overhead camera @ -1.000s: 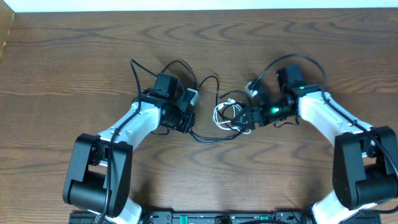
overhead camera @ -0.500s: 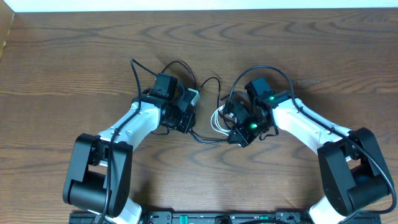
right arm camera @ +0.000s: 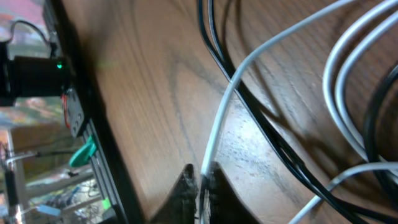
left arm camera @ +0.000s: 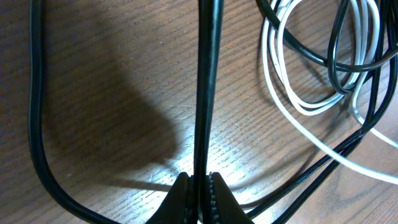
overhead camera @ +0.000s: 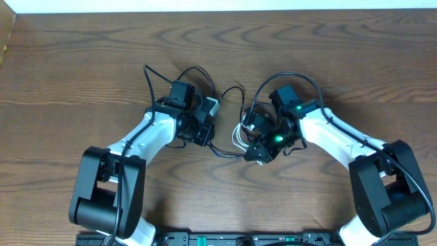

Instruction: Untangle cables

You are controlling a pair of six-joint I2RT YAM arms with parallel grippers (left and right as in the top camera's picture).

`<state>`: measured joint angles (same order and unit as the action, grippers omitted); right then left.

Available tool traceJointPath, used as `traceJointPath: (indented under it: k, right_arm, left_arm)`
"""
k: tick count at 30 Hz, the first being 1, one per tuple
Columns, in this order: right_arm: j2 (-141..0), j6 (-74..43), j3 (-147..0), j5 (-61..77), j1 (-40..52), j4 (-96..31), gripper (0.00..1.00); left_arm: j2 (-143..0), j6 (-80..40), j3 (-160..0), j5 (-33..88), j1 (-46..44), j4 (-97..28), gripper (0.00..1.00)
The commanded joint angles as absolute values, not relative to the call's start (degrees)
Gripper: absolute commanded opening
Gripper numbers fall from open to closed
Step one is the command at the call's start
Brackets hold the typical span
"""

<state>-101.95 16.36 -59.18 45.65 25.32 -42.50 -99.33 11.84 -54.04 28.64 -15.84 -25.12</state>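
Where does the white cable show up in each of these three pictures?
Overhead: white cable looped at the centre.
Left wrist: its loops fill the upper right.
Right wrist: it runs up the middle from the right gripper, which pinches it.
Shared landmark: the black cable crossing it.

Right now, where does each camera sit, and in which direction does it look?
Overhead: above the table, looking straight down; both arms show, left gripper and right gripper.
Left wrist: on the left arm, looking down past its shut fingers along the pinched black cable.
Right wrist: on the right arm, looking along the table; its fingers pinch the white cable.
Shared: both wrist views show white cable loops crossing the black cable.
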Motion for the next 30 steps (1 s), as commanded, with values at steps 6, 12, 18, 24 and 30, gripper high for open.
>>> traceJointPath:
  k: [6, 12, 18, 24, 30]
  right_arm:
    - [-108.2, 9.6, -58.3, 49.4, 25.2, -39.8, 0.17]
    - [-112.6, 8.2, -58.3, 55.3, 23.4, -38.4, 0.04]
    - [-111.4, 9.3, -58.3, 61.8, 21.3, -38.3, 0.01]
    - [-108.6, 18.6, -58.4, 75.3, 21.3, -38.3, 0.01]
    - [-102.0, 19.4, -58.8, 81.7, 20.5, -37.7, 0.01]
  left_arm:
    - [-99.2, 11.6, -54.6, 29.8, -15.7, -25.2, 0.07]
    - [-99.2, 11.5, -54.6, 29.8, -15.7, -25.2, 0.07]
    - [-99.2, 11.5, -54.6, 29.8, -15.7, -24.8, 0.08]
    - [-99.2, 11.5, -54.6, 29.5, -15.7, -24.6, 0.07]
    - [-99.2, 11.5, -54.6, 28.9, -15.7, -24.6, 0.08]
